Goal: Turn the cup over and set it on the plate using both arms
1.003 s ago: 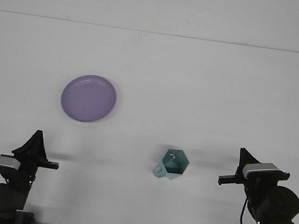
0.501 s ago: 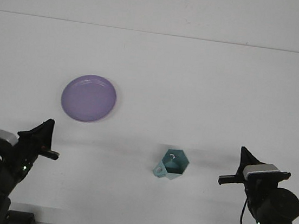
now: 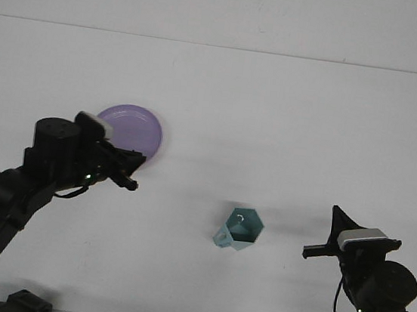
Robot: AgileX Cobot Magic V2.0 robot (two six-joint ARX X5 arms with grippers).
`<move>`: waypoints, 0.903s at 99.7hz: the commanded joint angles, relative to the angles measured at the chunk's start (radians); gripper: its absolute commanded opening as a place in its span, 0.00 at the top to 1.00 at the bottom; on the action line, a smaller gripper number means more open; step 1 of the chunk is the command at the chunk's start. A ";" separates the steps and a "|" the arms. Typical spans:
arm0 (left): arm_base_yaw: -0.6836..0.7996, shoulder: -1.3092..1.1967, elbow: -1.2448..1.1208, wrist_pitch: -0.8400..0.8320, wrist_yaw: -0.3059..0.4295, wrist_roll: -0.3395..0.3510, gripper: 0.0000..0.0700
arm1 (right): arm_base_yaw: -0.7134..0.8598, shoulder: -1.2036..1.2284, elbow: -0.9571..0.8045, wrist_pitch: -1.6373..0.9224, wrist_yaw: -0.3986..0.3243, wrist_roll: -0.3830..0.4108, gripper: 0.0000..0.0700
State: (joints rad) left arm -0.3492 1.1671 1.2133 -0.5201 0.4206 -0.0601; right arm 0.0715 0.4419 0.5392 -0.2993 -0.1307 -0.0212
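Note:
A teal faceted cup (image 3: 240, 229) stands upright on the white table, right of centre, with its mouth upwards and its handle at the lower left. The purple plate (image 3: 137, 130) lies flat at the left, and my left arm covers its lower left part. My left gripper (image 3: 133, 171) hangs raised just below the plate's near edge, pointing right, well left of the cup. Low at the right edge of the table is my right gripper (image 3: 325, 233), pointing left and about a cup's width from the cup. Neither gripper holds anything.
The white table (image 3: 274, 118) runs back to a pale wall. My left arm's links (image 3: 6, 192) stretch from the lower left corner up to the plate.
My left arm has risen from its low rest at the lower left and swung up and right, so it now overlaps the plate's near edge. The right arm, cup and plate have stayed put.

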 commanded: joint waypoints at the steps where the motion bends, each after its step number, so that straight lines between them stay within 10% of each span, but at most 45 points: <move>1: -0.046 0.074 0.060 -0.018 0.011 0.034 0.52 | 0.001 0.002 0.002 0.012 0.000 0.014 1.00; 32: -0.244 0.385 0.266 -0.126 0.010 0.034 0.21 | 0.001 -0.004 0.002 0.011 0.001 0.014 1.00; 90: -0.420 0.728 0.514 -0.324 -0.035 0.045 0.20 | 0.001 -0.004 0.002 0.015 0.000 0.021 1.00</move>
State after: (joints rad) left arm -0.7559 1.8610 1.7008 -0.8425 0.3946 -0.0246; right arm 0.0715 0.4381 0.5392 -0.2977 -0.1303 -0.0177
